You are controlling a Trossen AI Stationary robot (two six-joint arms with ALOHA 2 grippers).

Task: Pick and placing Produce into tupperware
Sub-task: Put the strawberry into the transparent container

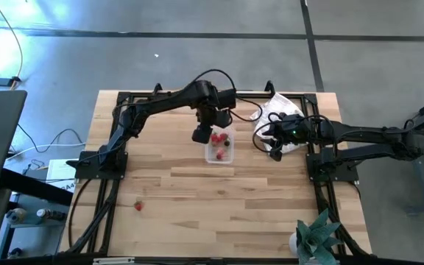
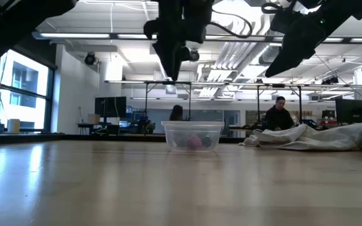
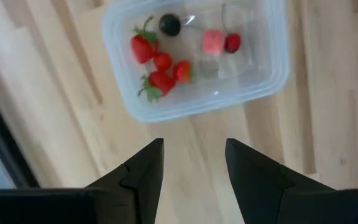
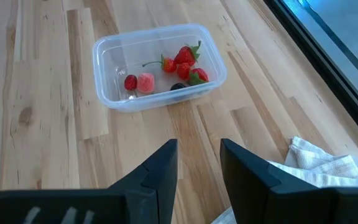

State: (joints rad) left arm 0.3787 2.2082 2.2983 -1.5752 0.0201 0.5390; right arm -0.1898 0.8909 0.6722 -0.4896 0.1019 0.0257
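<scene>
I have the left gripper (image 1: 202, 135) at the tupperware's (image 1: 219, 154) ten o'clock, fingers apart and empty: a drop looks finished. Next I must fetch the stray strawberry (image 1: 139, 206) at seven o'clock. Right gripper (image 4: 197, 163) waits at three o'clock, apart, empty.

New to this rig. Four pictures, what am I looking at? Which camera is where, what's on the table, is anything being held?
It is a two-armed robot at a wooden table. One picture looks straight down from above, one sits level with the tabletop, and one camera rides on each wrist, looking past that arm's dark jaws.

The left gripper hangs just above a clear plastic tub, jaws open and empty. The tub holds small strawberries, a dark berry and a pink piece.

The right gripper waits to the side over a white cloth, jaws apart, holding nothing.

One stray strawberry lies near the front left. A green paper plant stands at the front right corner.
</scene>
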